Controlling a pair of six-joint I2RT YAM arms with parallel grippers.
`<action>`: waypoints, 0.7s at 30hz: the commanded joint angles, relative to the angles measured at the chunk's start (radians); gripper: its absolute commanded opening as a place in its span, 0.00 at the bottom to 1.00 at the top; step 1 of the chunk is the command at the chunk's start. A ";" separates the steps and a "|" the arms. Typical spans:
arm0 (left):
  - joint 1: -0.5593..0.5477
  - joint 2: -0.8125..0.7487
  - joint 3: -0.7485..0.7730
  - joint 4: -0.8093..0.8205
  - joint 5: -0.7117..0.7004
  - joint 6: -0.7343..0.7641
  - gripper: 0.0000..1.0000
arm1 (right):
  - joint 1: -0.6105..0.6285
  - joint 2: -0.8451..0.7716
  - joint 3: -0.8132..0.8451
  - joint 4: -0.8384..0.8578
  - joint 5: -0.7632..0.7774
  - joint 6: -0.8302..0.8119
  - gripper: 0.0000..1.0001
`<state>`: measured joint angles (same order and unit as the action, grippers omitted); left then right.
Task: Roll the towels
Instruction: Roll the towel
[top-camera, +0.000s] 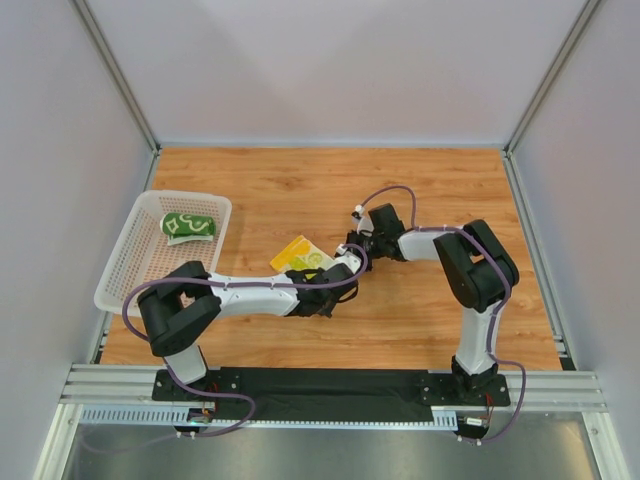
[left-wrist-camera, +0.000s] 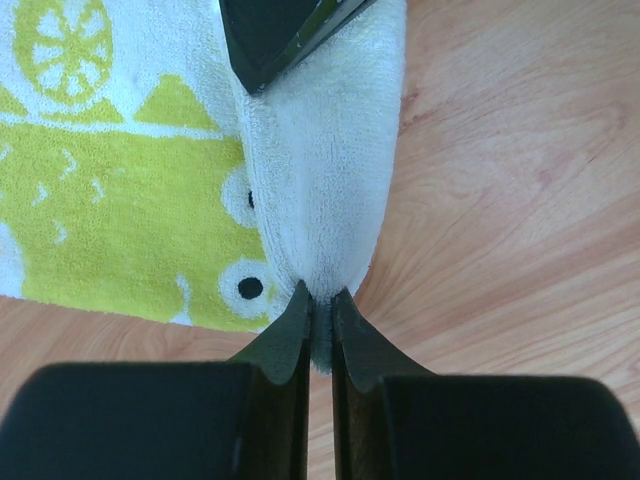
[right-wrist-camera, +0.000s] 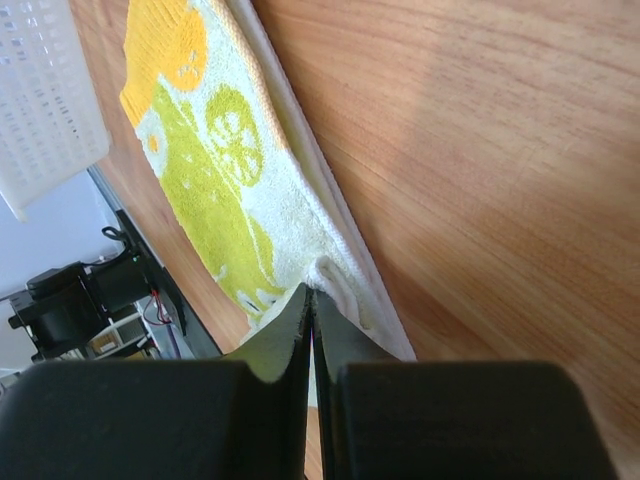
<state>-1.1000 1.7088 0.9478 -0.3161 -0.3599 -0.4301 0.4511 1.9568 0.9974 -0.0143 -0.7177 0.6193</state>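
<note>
The yellow and lime-green towel (top-camera: 303, 257) lies flat on the wooden table, printed with lemon slices and white patches. My left gripper (left-wrist-camera: 320, 300) is shut on its white folded edge (left-wrist-camera: 325, 180), which is lifted into a ridge. My right gripper (right-wrist-camera: 312, 295) is shut on the same towel (right-wrist-camera: 215, 190) at a bunched white corner. Seen from above, the left gripper (top-camera: 335, 272) and the right gripper (top-camera: 352, 248) meet at the towel's right side. The right gripper's black fingertip (left-wrist-camera: 285, 35) shows at the top of the left wrist view. The dark green towel (top-camera: 188, 225) lies rolled in the basket.
A white perforated basket (top-camera: 120, 270) stands at the table's left edge and also shows as the basket (right-wrist-camera: 40, 90) in the right wrist view. Grey walls close the table on three sides. A purple cable (top-camera: 390, 190) loops over the right arm.
</note>
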 joint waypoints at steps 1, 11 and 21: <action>-0.011 0.045 -0.072 -0.187 0.131 -0.042 0.01 | -0.031 0.021 0.003 -0.075 0.150 -0.069 0.03; -0.009 -0.009 -0.044 -0.167 0.281 -0.068 0.00 | -0.074 -0.117 0.029 -0.297 0.348 -0.145 0.03; 0.012 -0.026 0.054 -0.206 0.484 -0.119 0.00 | -0.075 -0.409 -0.023 -0.460 0.511 -0.150 0.06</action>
<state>-1.0935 1.6749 0.9798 -0.4385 -0.0223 -0.5076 0.3679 1.6451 0.9939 -0.4038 -0.2955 0.4938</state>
